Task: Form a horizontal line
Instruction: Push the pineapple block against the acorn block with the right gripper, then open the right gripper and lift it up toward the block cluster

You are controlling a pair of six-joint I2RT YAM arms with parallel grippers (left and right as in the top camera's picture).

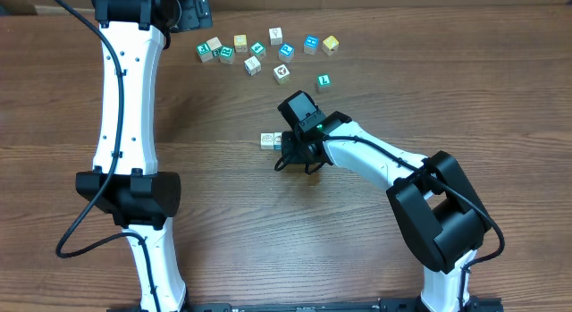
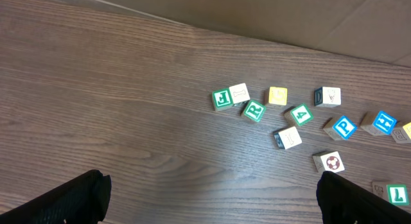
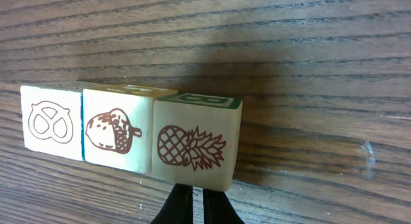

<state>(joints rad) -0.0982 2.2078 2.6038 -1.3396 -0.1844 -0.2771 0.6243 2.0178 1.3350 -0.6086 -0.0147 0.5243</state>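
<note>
Three wooden picture blocks stand side by side in a row in the right wrist view: a pretzel block (image 3: 50, 124), an acorn block (image 3: 115, 133) and a pineapple block (image 3: 196, 147). In the overhead view the row (image 1: 268, 139) lies mid-table, partly hidden under my right gripper (image 1: 288, 151). My right gripper (image 3: 198, 208) is shut with its fingertips together, right at the near face of the pineapple block and holding nothing. My left gripper (image 2: 209, 192) is open and empty, hovering above bare table at the far left (image 1: 189, 12).
Several loose blocks lie scattered at the back of the table (image 1: 268, 48), among them a green J block (image 2: 222, 99), a green R block (image 2: 254, 110), a blue P block (image 2: 344, 127) and a lone green block (image 1: 323, 81). A cardboard wall runs along the far edge.
</note>
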